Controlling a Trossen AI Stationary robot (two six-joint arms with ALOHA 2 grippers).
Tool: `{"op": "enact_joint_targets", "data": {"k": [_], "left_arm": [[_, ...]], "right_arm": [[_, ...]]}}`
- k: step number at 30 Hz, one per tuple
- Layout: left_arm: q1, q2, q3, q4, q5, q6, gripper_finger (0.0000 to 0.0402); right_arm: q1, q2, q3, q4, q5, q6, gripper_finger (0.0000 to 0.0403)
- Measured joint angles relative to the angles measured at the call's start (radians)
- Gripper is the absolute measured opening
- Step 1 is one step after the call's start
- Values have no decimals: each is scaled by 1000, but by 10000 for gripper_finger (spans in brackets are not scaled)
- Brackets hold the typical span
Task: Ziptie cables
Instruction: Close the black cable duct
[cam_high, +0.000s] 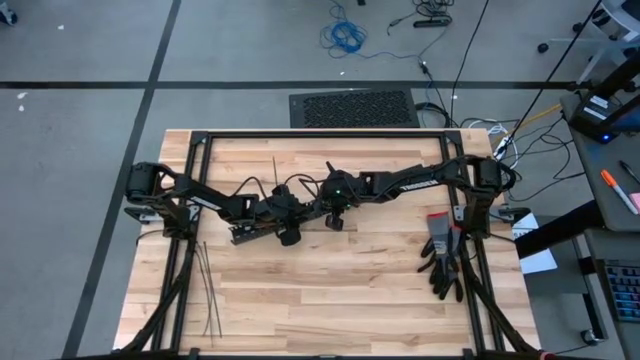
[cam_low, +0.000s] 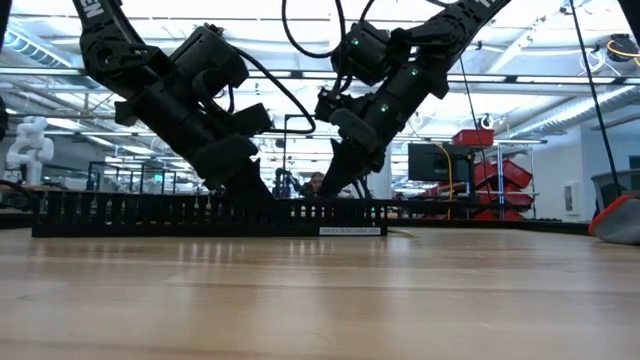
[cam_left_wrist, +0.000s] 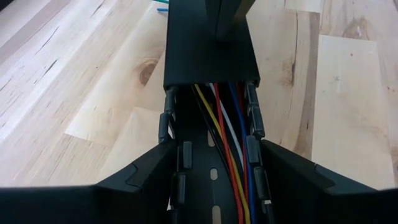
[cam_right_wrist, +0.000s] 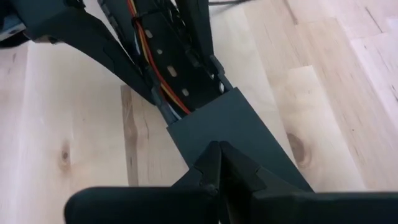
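Left fingers (cam_left_wrist: 214, 180) straddle slotted duct (cam_left_wrist: 208, 56); right fingers (cam_right_wrist: 219, 163) closed atop it.

1. Premises: robotics lab or workshop.
2. Wooden work surface (cam_high: 350, 290) in a black frame on grey floor, loose cabling (cam_high: 345, 38) beyond it.
3. Background: red storage bins (cam_low: 500, 175), a monitor (cam_low: 432, 162), ceiling strip lights, a white robot arm (cam_low: 25, 145).

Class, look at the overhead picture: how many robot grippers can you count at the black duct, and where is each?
2. The left gripper straddles the black duct where its coloured cables lie exposed. The right gripper, shut, presses on the duct's covered end. Nothing hides a third.
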Motion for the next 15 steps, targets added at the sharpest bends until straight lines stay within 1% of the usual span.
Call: {"op": "enact_joint_targets", "data": {"k": [15], "left_arm": [[19, -7, 13, -21, 1, 8, 220]], "right_arm": [[-2, 6, 2, -6, 11, 2, 0]]}}
